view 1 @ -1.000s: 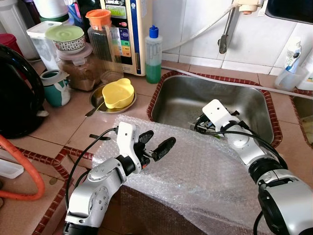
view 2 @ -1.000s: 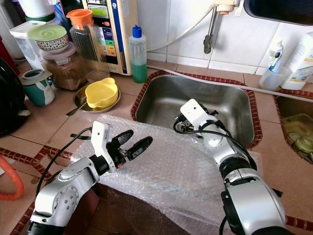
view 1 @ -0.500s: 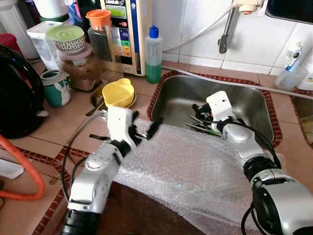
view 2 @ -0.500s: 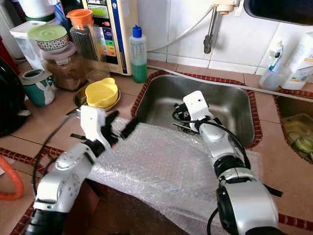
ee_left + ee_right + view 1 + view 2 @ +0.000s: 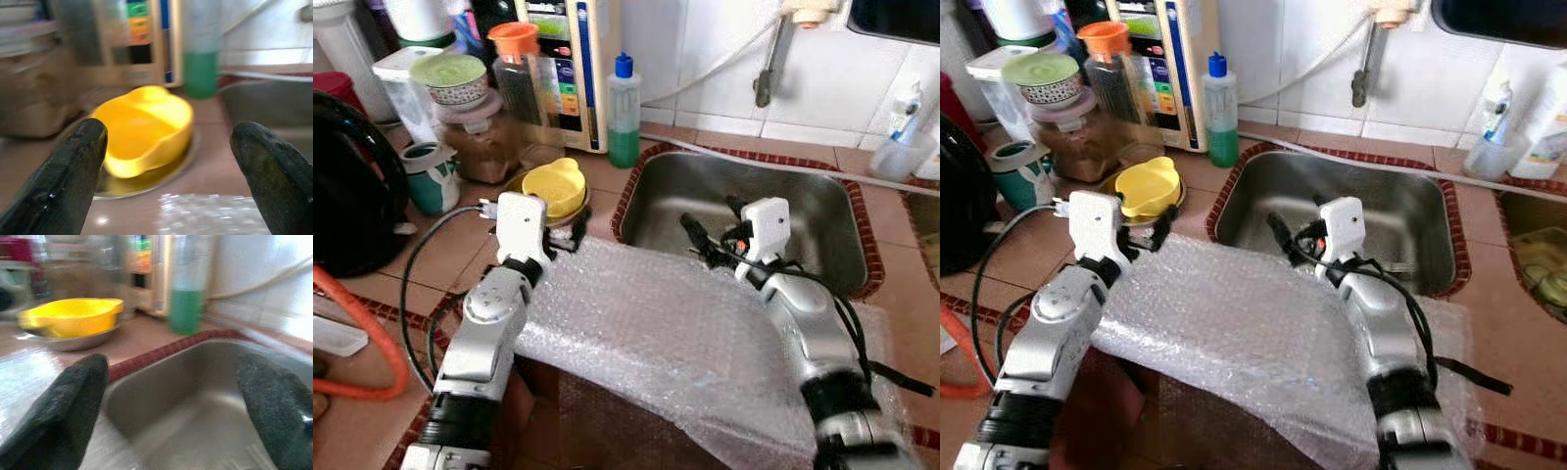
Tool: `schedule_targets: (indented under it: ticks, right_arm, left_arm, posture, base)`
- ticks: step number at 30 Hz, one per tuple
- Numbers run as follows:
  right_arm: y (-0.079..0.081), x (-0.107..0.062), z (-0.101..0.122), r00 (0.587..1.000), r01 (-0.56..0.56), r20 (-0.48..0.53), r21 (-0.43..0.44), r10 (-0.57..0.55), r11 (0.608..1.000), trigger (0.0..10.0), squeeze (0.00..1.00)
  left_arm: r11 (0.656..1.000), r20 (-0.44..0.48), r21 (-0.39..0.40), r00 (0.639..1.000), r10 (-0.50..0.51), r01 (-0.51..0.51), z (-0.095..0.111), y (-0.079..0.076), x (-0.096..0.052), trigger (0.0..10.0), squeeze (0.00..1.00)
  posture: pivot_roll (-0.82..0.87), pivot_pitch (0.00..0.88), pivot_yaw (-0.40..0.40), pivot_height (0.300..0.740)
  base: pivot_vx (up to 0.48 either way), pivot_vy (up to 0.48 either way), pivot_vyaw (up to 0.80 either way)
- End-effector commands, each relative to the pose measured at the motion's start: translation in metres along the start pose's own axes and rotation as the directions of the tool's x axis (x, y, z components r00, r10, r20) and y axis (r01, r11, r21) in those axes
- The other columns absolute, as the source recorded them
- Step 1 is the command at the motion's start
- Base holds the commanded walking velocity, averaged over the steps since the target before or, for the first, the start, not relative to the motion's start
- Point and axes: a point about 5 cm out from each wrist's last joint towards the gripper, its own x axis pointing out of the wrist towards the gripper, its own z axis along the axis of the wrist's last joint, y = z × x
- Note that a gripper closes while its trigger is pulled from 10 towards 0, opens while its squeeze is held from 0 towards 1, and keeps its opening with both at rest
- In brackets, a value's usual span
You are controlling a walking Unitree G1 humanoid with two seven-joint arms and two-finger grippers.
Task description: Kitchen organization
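A sheet of bubble wrap (image 5: 656, 328) lies over the counter's front edge, beside the steel sink (image 5: 813, 201). My left gripper (image 5: 566, 233) hovers at the wrap's far left corner, open wide, just short of a yellow bowl (image 5: 553, 186) that sits in a shallow steel dish (image 5: 509, 193). In the left wrist view the yellow bowl (image 5: 142, 127) lies between the black fingertips (image 5: 73, 161). My right gripper (image 5: 710, 223) is open above the sink, just inside its near rim, at the wrap's far edge, with nothing between its fingers (image 5: 73, 401).
A green soap bottle (image 5: 623, 113) stands behind the sink's left corner. Jars, a teal cup (image 5: 431, 176) and a lidded bowl (image 5: 450, 76) crowd the back left. A black appliance (image 5: 342, 191) and an orange hose (image 5: 382, 338) sit at the left. A tap (image 5: 769, 69) hangs over the sink.
My left gripper swung away from the middle of the wrap up to the yellow bowl. My right gripper rose out of the sink and turned left over its near rim.
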Motion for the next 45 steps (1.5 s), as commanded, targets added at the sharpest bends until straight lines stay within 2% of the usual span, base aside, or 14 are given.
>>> schedule_targets:
  ticks: [1,9,11,15,19,22,24,29,32,34,35,36,38,45]
  right_arm:
    - [0.012,-0.001,0.006,0.997,-0.073,0.005,0.017,0.073,0.997,10.0,1.0]
    - [0.036,-0.014,0.009,0.979,-0.2,-0.032,0.065,0.202,0.978,10.0,1.0]
    - [0.04,-0.017,0.011,0.973,-0.223,-0.04,0.074,0.227,0.972,10.0,1.0]
    - [0.049,-0.024,0.015,0.957,-0.275,-0.062,0.097,0.282,0.956,10.0,1.0]
    - [0.053,-0.027,0.018,0.948,-0.301,-0.08,0.092,0.309,0.949,10.0,1.0]
    - [0.054,-0.028,0.019,0.947,-0.301,-0.091,0.089,0.309,0.95,10.0,1.0]
    - [0.054,-0.029,0.019,0.946,-0.301,-0.1,0.089,0.309,0.949,10.0,1.0]
    - [0.055,-0.029,0.02,0.946,-0.296,-0.107,0.09,0.305,0.951,10.0,1.0]
    - [0.054,-0.029,0.02,0.948,-0.291,-0.114,0.079,0.299,0.953,10.0,1.0]
    - [0.054,-0.029,0.021,0.949,-0.287,-0.115,0.078,0.295,0.955,10.0,1.0]
    - [0.053,-0.028,0.021,0.949,-0.284,-0.117,0.078,0.292,0.956,10.0,1.0]
    - [0.053,-0.028,0.021,0.949,-0.284,-0.117,0.078,0.292,0.956,10.0,1.0]
    - [0.052,-0.028,0.02,0.95,-0.282,-0.121,0.075,0.289,0.957,10.0,1.0]
    - [0.052,-0.027,0.02,0.951,-0.276,-0.124,0.076,0.284,0.958,10.0,1.0]
  left_arm:
    - [0.998,-0.005,0.019,0.998,0.065,-0.065,-0.001,0.011,0.003,10.0,1.0]
    - [0.967,-0.029,0.025,0.966,0.255,-0.255,-0.004,0.042,0.007,10.0,1.0]
    - [0.958,-0.039,0.008,0.957,0.286,-0.286,-0.005,0.047,0.007,10.0,0.0]
    - [0.926,-0.097,-0.1,0.93,0.354,-0.363,-0.013,0.055,0.008,10.0,0.0]
    - [0.886,-0.174,-0.266,0.923,0.343,-0.38,-0.024,0.052,0.011,10.0,0.0]
    - [0.863,-0.201,-0.331,0.922,0.331,-0.382,-0.026,0.05,0.013,10.0,0.0]
    - [0.827,-0.231,-0.405,0.919,0.32,-0.39,-0.029,0.048,0.016,10.0,0.0]
    - [0.795,-0.221,-0.476,0.926,0.306,-0.376,-0.025,0.047,0.021,10.0,0.0]
    - [0.726,-0.245,-0.575,0.926,0.288,-0.378,-0.026,0.046,0.023,10.0,0.0]
    - [0.702,-0.254,-0.601,0.924,0.285,-0.382,-0.027,0.046,0.024,7.8,0.0]
    - [0.689,-0.255,-0.617,0.925,0.283,-0.381,-0.028,0.047,0.024,4.4,0.0]
    - [0.689,-0.255,-0.617,0.925,0.283,-0.381,-0.028,0.047,0.024,4.4,0.0]
    - [0.657,-0.262,-0.651,0.925,0.275,-0.379,-0.028,0.046,0.025,0.2,0.0]
    - [0.586,-0.271,-0.72,0.929,0.254,-0.371,-0.029,0.044,0.026,0.0,0.0]
  posture:
    - [0.06,0.021,0.101,0.74]
    - [0.05,0.027,0.105,0.74]
    - [0.04,0.028,0.106,0.74]
    - [0.04,0.029,0.106,0.74]
    - [0.03,0.031,0.103,0.74]
    - [0.03,0.031,0.103,0.74]
    - [0.03,0.031,0.102,0.74]
    - [0.03,0.031,0.102,0.74]
    - [0.03,0.031,0.102,0.74]
    - [0.03,0.031,0.102,0.74]
    - [0.03,0.031,0.102,0.74]
    - [0.03,0.031,0.102,0.74]
    - [0.02,0.032,0.1,0.74]
    - [0.03,0.03,0.1,0.74]
  base:
    - [0.0,0.0,0.0]
    - [0.0,0.0,0.0]
    - [0.0,0.0,0.0]
    - [0.0,0.0,0.0]
    - [0.0,0.0,0.0]
    - [0.0,0.0,0.0]
    - [0.0,0.0,0.0]
    - [0.0,0.0,0.0]
    - [0.0,0.0,0.0]
    - [0.0,0.0,0.0]
    - [0.0,0.0,0.0]
    - [0.0,0.0,0.0]
    - [0.0,0.0,0.0]
    - [0.0,0.0,0.0]
